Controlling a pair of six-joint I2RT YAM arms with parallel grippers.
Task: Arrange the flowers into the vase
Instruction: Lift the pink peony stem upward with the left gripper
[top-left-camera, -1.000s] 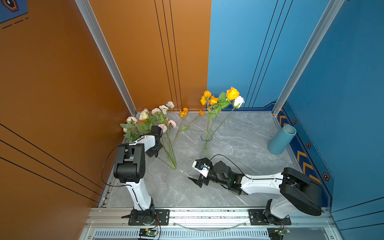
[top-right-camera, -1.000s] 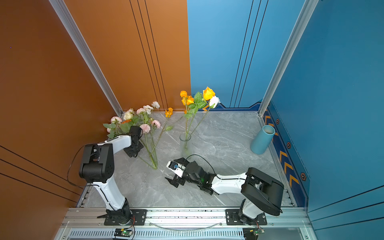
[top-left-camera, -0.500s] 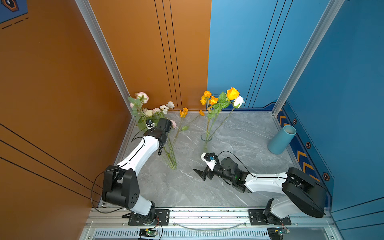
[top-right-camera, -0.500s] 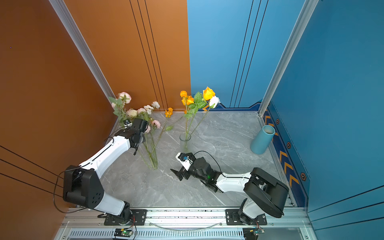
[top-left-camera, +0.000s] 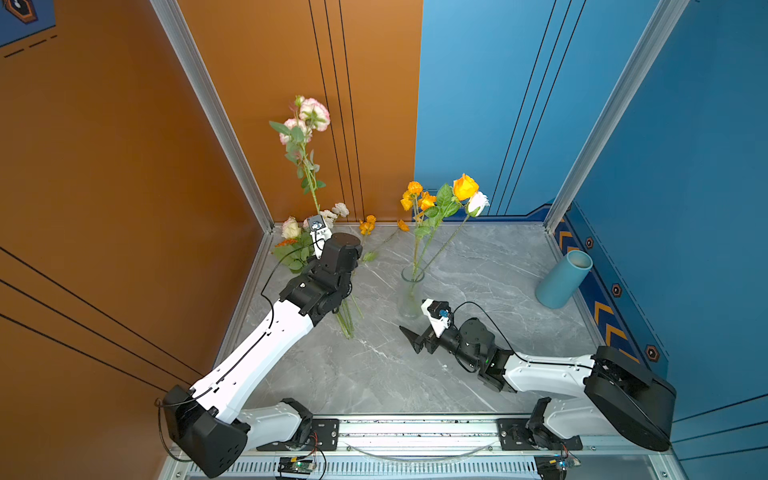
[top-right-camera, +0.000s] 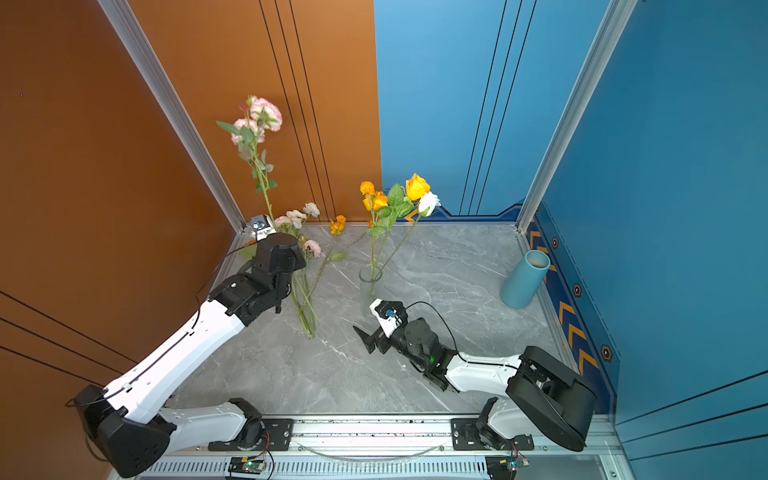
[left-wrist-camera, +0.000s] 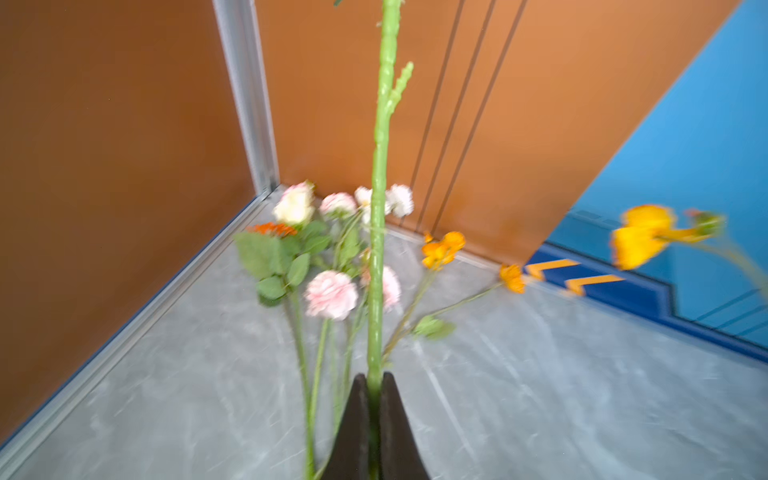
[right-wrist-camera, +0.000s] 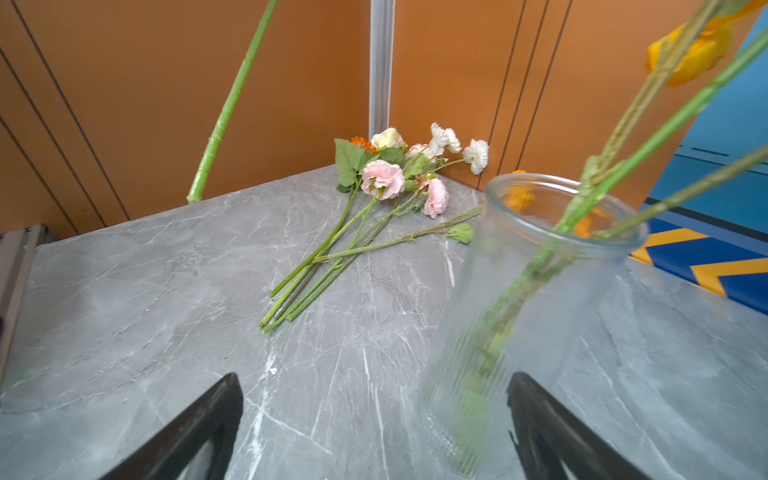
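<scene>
Left wrist view shows the left hand (left-wrist-camera: 374, 376) pinching the lower end of a green stem (left-wrist-camera: 380, 208). In both top views that stem stands upright near the back-left corner, its pink blooms (top-left-camera: 311, 118) high against the wall. Beside that arm a pile (top-left-camera: 347, 309) of pink, cream and orange flowers lies flat on the desk (top-left-camera: 478, 266). Further right the glass vase (top-left-camera: 411, 293) stands with a few orange, yellow and white flowers (top-left-camera: 442, 199) already in it. Near its base the right hand (top-left-camera: 411, 338) is spread wide and holds nothing. A blue tube (top-left-camera: 563, 280) sits by the right wall. The task looks under halfway: the held stem and the whole pile are left.
</scene>
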